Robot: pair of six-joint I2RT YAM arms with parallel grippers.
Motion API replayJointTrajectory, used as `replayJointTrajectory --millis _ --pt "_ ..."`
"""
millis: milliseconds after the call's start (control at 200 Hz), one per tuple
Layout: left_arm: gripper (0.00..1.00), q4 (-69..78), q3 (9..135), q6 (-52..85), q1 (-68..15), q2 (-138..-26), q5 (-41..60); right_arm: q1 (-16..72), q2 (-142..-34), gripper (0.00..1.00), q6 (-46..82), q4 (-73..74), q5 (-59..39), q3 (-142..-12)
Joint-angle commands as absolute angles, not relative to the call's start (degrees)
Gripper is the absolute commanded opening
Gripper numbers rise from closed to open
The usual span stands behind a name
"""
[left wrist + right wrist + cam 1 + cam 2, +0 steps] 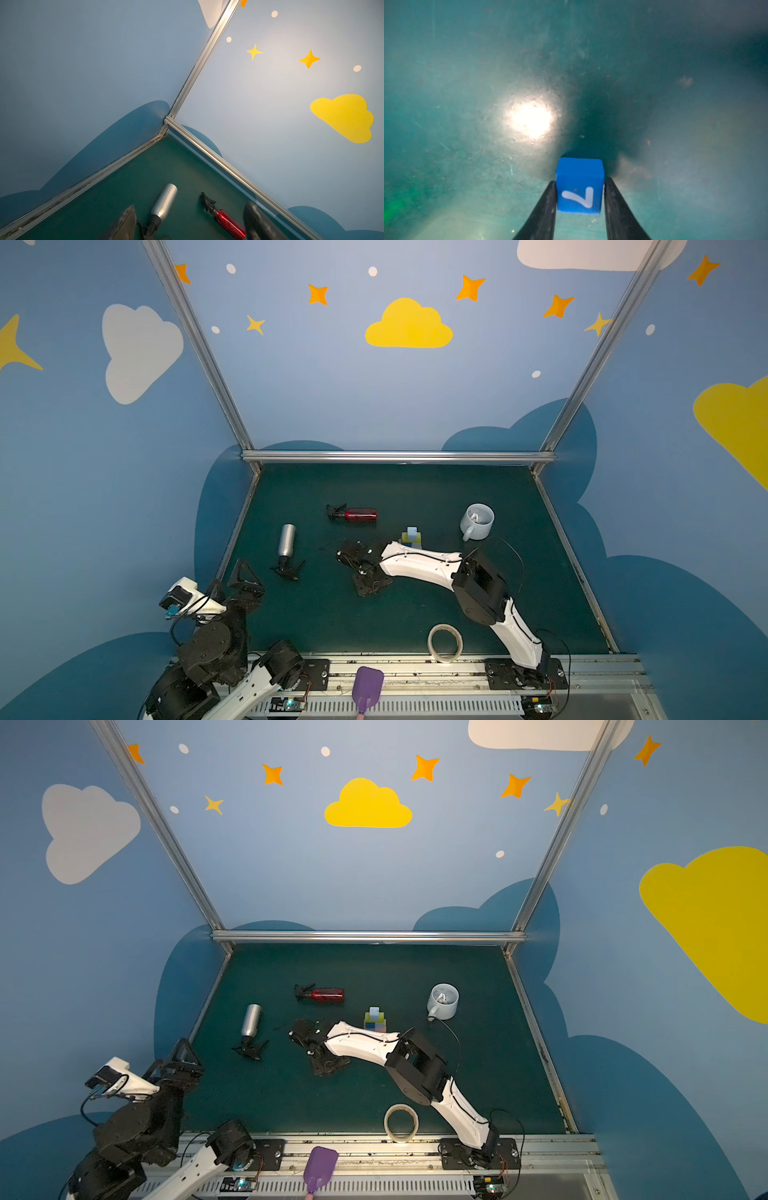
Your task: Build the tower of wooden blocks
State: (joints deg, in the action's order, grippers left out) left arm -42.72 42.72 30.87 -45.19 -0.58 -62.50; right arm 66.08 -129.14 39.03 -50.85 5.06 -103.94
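A dark blue cube [580,172] with a white "7" sits between the black fingers of my right gripper [580,182], which is shut on it just over the green mat. In both top views that gripper [347,553] [300,1031] is at mid-table and hides the cube. Right of it stands the wood block tower [411,537] [375,1020], with a light-blue cube on a yellow-green block and more coloured blocks below. My left gripper [190,226] is open and empty, held back near the left wall [245,576].
A red spray bottle [357,514] and a silver bottle [286,539] lie left of centre. A grey mug [478,520] stands at the back right. A tape roll [444,642] and a purple paddle [367,686] are at the front edge.
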Motion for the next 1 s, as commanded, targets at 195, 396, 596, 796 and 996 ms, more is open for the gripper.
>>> replayJointTrajectory --millis 195,396,596,796,996 --pt "0.8 -43.51 42.93 31.14 -45.65 0.26 -63.85 66.05 -129.65 0.34 39.38 -52.35 5.45 -105.52" --pt "0.8 -43.42 42.84 31.12 -45.83 0.26 -63.89 65.98 -127.9 0.31 38.76 -53.67 6.42 -106.08" --pt "0.8 -42.03 42.47 30.49 -45.88 0.0 -62.95 65.26 -124.92 0.3 38.15 -55.02 5.86 -106.26" --pt "0.8 -40.06 42.41 28.76 -45.88 -2.15 -61.14 64.05 -120.47 0.3 37.47 -55.97 5.54 -106.26" --pt "0.81 -37.0 42.62 26.33 -45.88 -7.08 -59.29 61.25 -116.44 0.28 36.53 -58.01 4.79 -106.39"
